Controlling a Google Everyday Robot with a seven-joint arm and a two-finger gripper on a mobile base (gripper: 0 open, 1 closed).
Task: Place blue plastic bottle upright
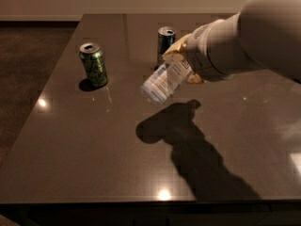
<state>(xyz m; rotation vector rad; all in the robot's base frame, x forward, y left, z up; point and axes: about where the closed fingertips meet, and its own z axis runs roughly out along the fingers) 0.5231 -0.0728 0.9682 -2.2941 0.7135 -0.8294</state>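
Observation:
The blue plastic bottle [164, 82] is clear with a pale blue-and-white label. It hangs tilted in the air above the middle of the dark table [94, 145], its base pointing down-left and its cap end hidden in the gripper. My gripper [184, 62] comes in from the upper right on a bulky white arm and is shut on the bottle's upper part. The bottle's shadow falls on the table below it.
A green can [93, 64] stands upright at the table's left. A slim blue-and-silver can [165, 41] stands upright at the back, just behind the gripper. The table's left edge drops to a dark floor [28, 65].

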